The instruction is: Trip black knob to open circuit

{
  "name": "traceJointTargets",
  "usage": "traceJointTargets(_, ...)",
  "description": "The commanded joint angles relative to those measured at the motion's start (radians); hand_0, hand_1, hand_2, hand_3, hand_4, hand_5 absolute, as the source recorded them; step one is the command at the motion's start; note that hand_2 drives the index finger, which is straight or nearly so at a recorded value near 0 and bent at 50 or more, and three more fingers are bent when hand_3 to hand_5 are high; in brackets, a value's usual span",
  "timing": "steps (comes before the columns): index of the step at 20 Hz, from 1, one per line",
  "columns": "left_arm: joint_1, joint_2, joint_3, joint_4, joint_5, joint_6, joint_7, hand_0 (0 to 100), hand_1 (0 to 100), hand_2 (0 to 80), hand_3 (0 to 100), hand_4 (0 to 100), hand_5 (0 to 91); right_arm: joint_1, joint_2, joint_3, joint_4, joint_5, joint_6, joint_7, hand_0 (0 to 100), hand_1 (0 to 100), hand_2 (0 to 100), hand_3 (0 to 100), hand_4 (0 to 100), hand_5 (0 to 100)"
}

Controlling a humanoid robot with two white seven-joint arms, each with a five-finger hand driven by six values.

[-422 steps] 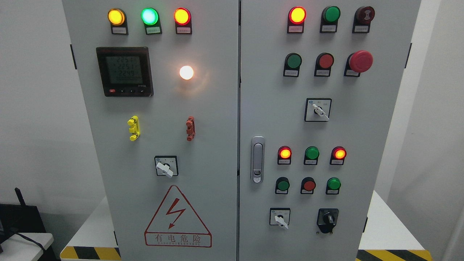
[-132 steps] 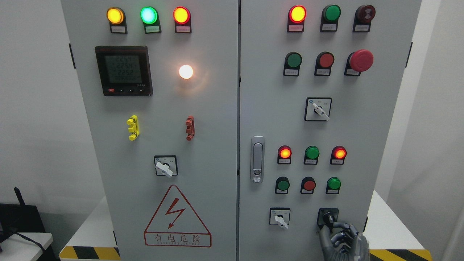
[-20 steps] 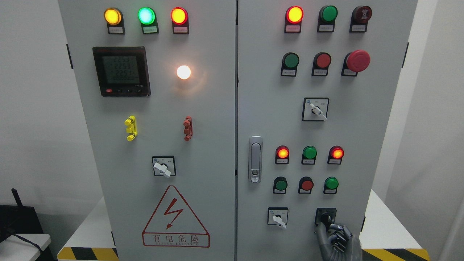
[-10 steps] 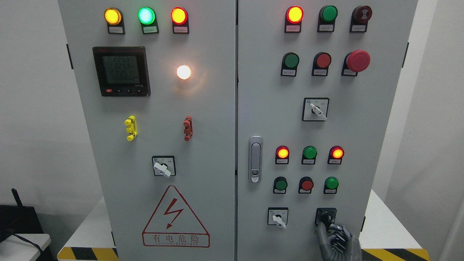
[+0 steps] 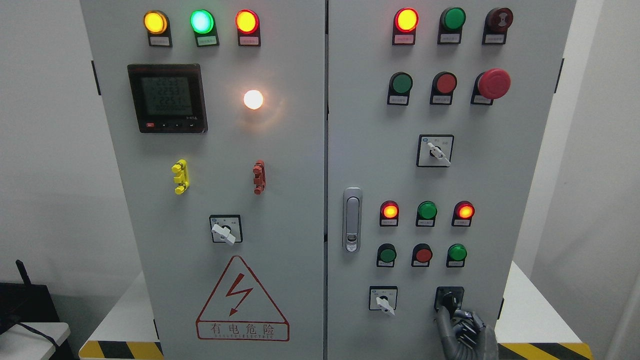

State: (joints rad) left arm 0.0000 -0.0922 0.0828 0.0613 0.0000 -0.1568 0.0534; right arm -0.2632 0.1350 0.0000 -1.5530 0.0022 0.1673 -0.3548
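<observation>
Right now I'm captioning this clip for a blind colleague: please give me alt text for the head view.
The robot's right hand reaches up from the bottom edge to the black knob at the lower right of a grey electrical cabinet, fingers curled at it. The doors carry lit indicator lamps, a red mushroom button, white selector switches and a digital meter.

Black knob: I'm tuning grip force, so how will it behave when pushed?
The black knob is panel-mounted, so it should pivot, not lift. It looks rigid. Being small, it may slip from the right hand, whose fingers reach it from below.
</observation>
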Motion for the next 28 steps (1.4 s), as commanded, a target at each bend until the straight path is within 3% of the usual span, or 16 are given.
traceJointTargets(1, -0.008, 0.0, 0.0, 0.0, -0.034, 0.0, 0.0, 12, 39, 0.0, 0, 0, 0.0, -0.001, 0.0, 0.031, -0.002, 0.01, -0.003, 0.0, 51, 65, 63, 95, 96, 97)
traceJointTargets(28, -0.008, 0.0, 0.0, 0.0, -0.032, 0.0, 0.0, 12, 39, 0.0, 0, 0, 0.0, -0.007, 0.0, 0.038, -0.006, -0.033, -0.003, 0.002, 51, 64, 63, 96, 96, 97)
